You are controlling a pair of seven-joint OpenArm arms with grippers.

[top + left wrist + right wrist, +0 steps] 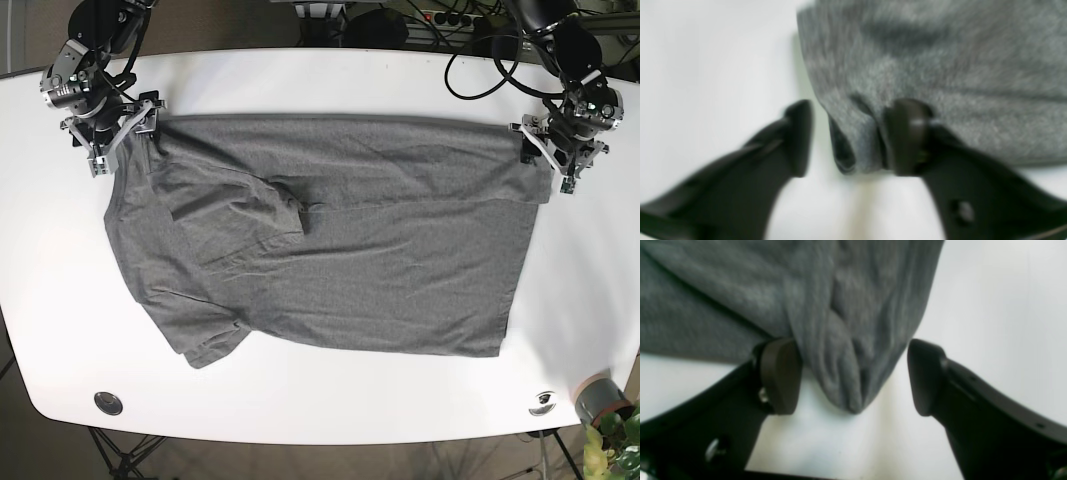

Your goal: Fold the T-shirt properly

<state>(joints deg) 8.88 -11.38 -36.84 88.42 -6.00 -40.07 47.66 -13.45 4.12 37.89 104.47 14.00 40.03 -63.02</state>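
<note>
One lengthwise fold looks done on the grey T-shirt (pixel 330 240) lying across the white tabletop (pixel 330 400), the left tool (pixel 843 136) part open and the right tool (pixel 853 376) gaping wide around its far corners, further folds remaining.

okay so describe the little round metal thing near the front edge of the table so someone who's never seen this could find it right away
Start at the white table holding the grey T-shirt. Follow its near edge to the base view's left corner, below the shirt's sleeve: the small silver disc sits there. A second disc lies at the opposite near corner, but that one is beside a potted plant.
</note>
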